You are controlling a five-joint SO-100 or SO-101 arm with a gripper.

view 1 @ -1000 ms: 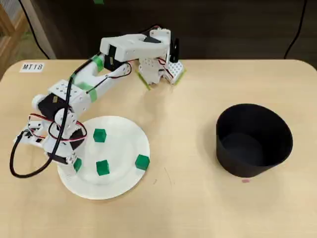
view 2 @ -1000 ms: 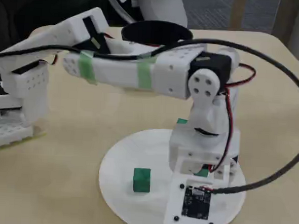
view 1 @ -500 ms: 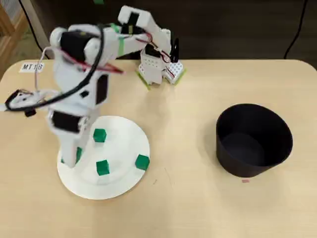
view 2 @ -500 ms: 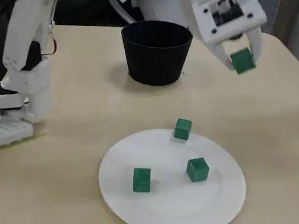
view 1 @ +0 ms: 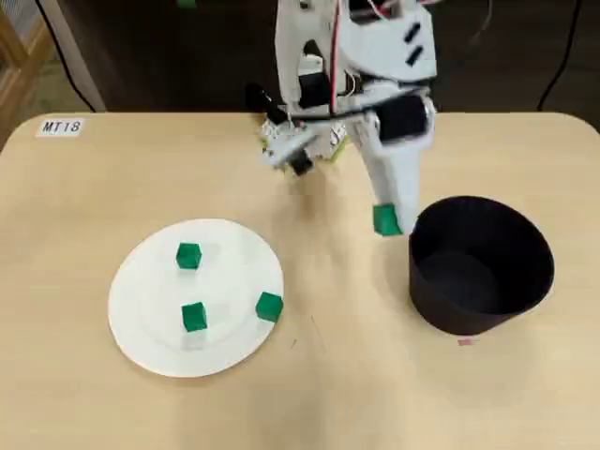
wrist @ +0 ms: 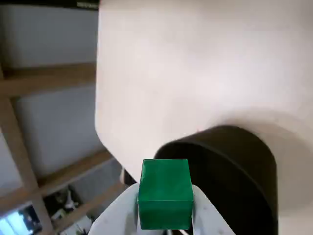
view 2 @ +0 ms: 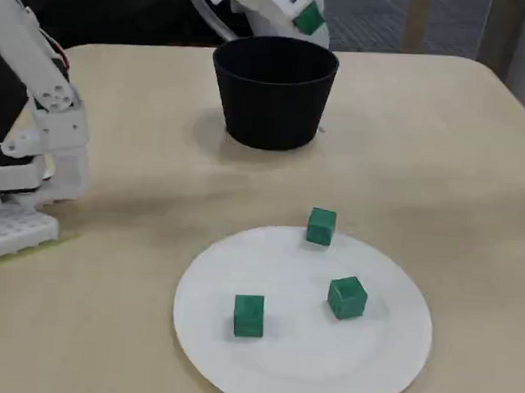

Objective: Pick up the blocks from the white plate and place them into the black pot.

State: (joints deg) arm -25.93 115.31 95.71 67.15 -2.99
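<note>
My gripper (view 1: 387, 223) is shut on a green block (view 1: 385, 220), held in the air just left of the black pot (view 1: 480, 264) in the overhead view. The wrist view shows the block (wrist: 165, 192) between the white fingers, with the pot (wrist: 230, 171) just beyond it. In the fixed view the held block (view 2: 308, 18) hangs above the pot's far rim (view 2: 275, 58). Three green blocks (view 1: 188, 255) (view 1: 194, 316) (view 1: 269, 307) lie on the white plate (view 1: 150, 300); the fixed view shows them too (view 2: 321, 226) (view 2: 346, 296) (view 2: 248, 315). The pot looks empty.
The arm's base (view 1: 300, 141) stands at the table's far edge in the overhead view. The same white arm (view 2: 30, 138) stands at the left in the fixed view. A label reading MT18 (view 1: 62, 127) is at the table's far left corner.
</note>
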